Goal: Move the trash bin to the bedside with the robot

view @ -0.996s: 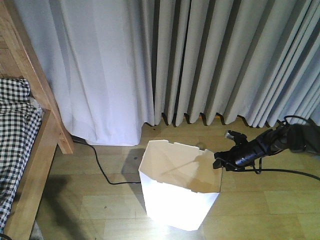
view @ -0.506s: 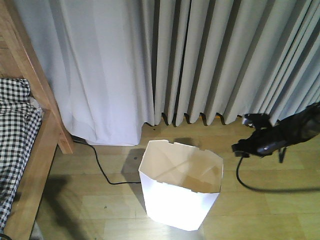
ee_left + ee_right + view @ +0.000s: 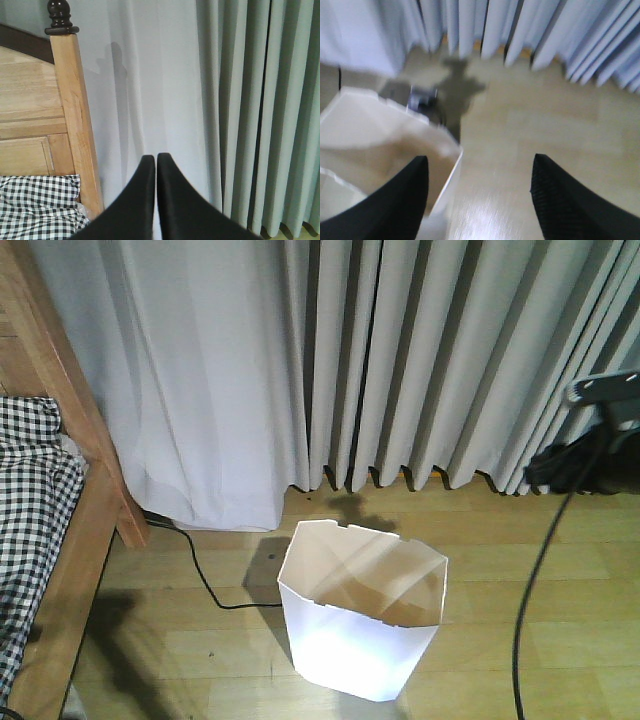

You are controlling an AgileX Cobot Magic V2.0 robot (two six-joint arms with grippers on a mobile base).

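Bin placement looks like the step at hand: the white, thin-walled plastic trash bin, tapered with a cut-corner rim and a cream-looking inside, stands upright on the light wooden plank floor, in front of the pale grey pleated curtains and just right of the bed with its light brown wooden frame and black-and-white small-checked bedding. A strip of bare floor with a loose black cable lies between bin and bed frame.

Nothing holds the bin. The right tool is spread wide and empty; its two black fingers frame floor, with the bin's rim below and to the left, not between them. From the front view the right arm sits high at the right edge, well apart from the bin, its black cable hanging to the floor. The left tool is clenched, tips pressed together with nothing in them, pointing toward the curtain beside the bedpost.

My judgement: the bin is either set down as delivered or waiting for another nudge. If it should go closer, the next move calls for the right tool to come down to the rim's right wall, grip the thin plastic gently so it does not buckle, and slide it left without tipping or snagging the floor cable.
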